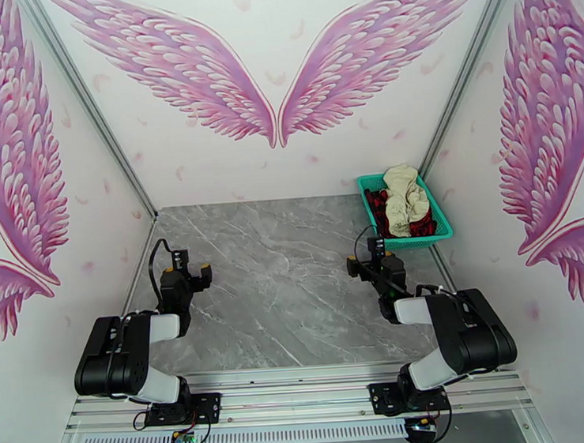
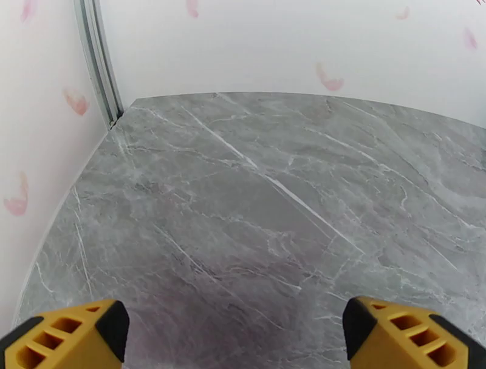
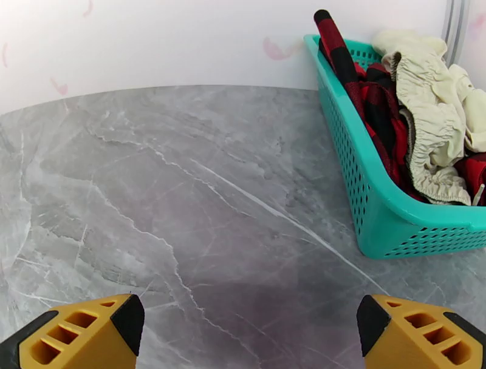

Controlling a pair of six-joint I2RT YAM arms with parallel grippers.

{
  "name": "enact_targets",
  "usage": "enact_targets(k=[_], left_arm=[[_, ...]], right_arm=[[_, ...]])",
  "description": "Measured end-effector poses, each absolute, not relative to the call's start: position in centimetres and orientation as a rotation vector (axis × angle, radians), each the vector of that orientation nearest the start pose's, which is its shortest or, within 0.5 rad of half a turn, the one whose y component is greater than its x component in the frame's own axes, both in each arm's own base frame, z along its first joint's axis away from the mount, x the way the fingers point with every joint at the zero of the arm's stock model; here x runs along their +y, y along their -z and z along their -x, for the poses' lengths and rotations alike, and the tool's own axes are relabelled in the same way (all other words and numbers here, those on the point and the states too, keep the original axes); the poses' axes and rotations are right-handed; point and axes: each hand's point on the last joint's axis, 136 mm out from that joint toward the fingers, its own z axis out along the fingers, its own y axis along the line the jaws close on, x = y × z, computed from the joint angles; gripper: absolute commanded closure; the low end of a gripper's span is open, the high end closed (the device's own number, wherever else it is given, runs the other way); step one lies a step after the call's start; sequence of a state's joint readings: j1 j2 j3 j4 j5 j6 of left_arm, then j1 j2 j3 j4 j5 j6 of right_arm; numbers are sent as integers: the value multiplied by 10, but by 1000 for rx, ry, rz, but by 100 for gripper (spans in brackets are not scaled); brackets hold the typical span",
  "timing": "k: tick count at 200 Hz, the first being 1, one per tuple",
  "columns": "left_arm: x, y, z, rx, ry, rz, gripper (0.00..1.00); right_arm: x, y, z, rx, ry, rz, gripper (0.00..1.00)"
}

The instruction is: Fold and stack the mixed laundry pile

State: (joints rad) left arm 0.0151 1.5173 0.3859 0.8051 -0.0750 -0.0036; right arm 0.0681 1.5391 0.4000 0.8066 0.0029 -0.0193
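Note:
The mixed laundry pile lies in a teal mesh basket (image 1: 443, 229) at the table's back right. A cream wrinkly garment (image 1: 406, 194) is heaped on top of a red-and-black check shirt (image 1: 380, 205). In the right wrist view the shirt (image 3: 376, 109) lies inside the basket, with the cream garment (image 3: 431, 103) beside and over it. My right gripper (image 1: 369, 259) (image 3: 249, 331) stands open just in front and left of the basket, holding nothing. My left gripper (image 1: 187, 269) (image 2: 234, 331) is open over the bare left side of the table.
The grey marble tabletop (image 1: 280, 282) is boxed in by white walls with pink wing prints on the left, back and right. A metal corner post (image 2: 97, 60) stands at the back left. The basket sits tight in the back right corner.

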Motion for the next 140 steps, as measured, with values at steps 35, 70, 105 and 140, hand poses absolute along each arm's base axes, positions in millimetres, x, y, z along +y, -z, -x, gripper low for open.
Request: enact_targets(k=[35,70,105,140], left_arm=[[20,-103,-397,1893,-79,71,1],[19,-103,-397,1893,-82,71,1],[20,-103,-397,1892,-90,75,1],[20,-103,-397,1892,-93,77,1]], right_arm=[[27,-100,-400,1902,-30,81,1],[27,-100,-400,1901,-30,81,1],[27,-100,-400,1901,-30,81,1],[27,-100,-400,1901,-30,81,1]])
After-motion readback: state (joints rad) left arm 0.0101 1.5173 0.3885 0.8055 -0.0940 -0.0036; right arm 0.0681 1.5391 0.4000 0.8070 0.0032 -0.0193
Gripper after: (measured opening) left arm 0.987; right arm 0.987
